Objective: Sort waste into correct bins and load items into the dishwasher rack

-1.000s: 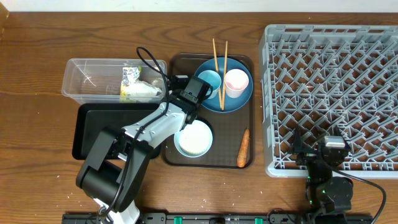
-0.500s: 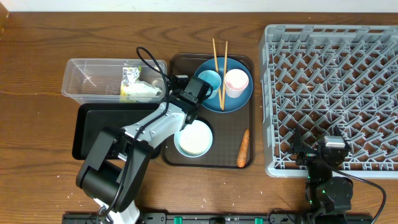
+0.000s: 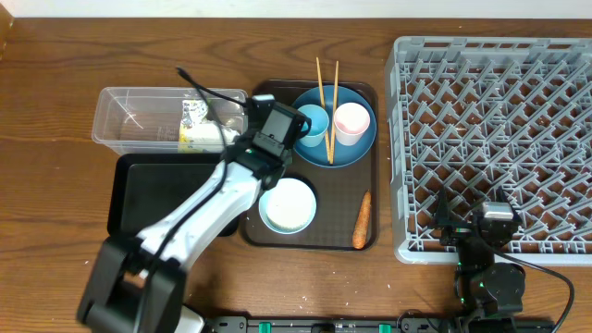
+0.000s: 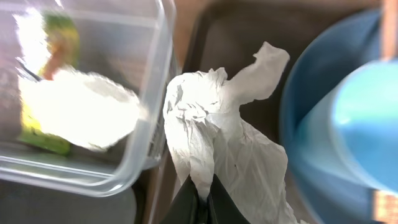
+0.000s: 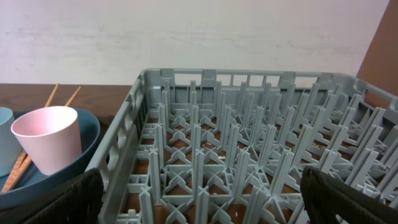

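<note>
Here the left fingers (image 4: 188, 203) pinch the crumpled white tissue (image 4: 211, 127) — right fingers (image 5: 57, 202) spread wide.

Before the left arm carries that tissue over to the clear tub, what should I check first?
1. Left gripper shut on the crumpled white tissue: ok, its fingertips pinch the lower fold.
2. Tissue lifted free of the brown serving tray: ok.
3. Room in the clear tub: ok, another tissue and a printed wrapper sit only at the end nearest the tray.
4. Light blue cup beside the gripper stands upright: ok.
5. Right gripper out of the path: ok, open at the dishwasher rack's near edge.
</note>
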### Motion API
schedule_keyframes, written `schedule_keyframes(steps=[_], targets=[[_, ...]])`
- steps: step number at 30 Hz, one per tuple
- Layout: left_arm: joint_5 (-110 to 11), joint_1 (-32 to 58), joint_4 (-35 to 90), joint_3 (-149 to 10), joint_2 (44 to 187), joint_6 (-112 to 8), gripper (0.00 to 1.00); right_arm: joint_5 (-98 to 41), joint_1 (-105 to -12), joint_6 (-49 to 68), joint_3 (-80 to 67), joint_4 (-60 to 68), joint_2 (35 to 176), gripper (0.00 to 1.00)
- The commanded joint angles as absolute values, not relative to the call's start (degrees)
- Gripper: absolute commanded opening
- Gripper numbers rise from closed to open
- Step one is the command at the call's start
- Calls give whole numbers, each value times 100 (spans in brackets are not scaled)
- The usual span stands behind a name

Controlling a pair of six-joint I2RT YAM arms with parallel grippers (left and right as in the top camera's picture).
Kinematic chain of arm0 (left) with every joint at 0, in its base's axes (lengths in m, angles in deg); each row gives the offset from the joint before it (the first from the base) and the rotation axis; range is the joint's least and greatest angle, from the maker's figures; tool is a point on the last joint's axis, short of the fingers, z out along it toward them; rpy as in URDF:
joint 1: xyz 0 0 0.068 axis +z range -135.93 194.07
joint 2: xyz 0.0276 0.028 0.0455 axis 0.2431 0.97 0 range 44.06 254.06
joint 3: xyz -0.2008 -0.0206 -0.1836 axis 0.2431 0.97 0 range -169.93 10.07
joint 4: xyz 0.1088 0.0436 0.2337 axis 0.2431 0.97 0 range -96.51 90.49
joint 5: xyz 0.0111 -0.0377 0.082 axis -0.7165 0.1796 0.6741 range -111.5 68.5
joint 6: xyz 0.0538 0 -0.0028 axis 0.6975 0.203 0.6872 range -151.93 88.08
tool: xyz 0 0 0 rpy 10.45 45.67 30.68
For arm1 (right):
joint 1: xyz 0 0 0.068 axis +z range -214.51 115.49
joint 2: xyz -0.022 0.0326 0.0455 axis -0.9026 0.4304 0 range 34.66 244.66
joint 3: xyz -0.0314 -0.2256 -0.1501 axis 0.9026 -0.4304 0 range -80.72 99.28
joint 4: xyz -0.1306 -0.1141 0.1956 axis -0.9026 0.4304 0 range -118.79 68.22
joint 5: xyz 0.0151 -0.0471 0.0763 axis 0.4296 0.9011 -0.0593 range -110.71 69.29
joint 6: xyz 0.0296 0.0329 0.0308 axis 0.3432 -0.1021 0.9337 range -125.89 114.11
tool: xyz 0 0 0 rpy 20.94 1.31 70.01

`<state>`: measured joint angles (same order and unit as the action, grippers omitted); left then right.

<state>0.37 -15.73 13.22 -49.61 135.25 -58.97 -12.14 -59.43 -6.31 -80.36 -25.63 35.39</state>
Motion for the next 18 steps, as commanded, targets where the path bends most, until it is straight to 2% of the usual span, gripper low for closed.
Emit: schedule_keyframes(steps=[1, 8, 18], targets=[[266, -1573, 1350, -4929, 13128, -5860, 6, -1194, -6004, -594, -8041, -2541, 3533, 99], [1722, -1542, 1199, -4929, 12944, -5886, 6, -1194, -6004, -594, -8041, -2541, 3533, 99], [1792, -594, 1219, -4926, 13088, -6317, 6, -1194, -6004, -594, -8041, -2541, 3533, 99]])
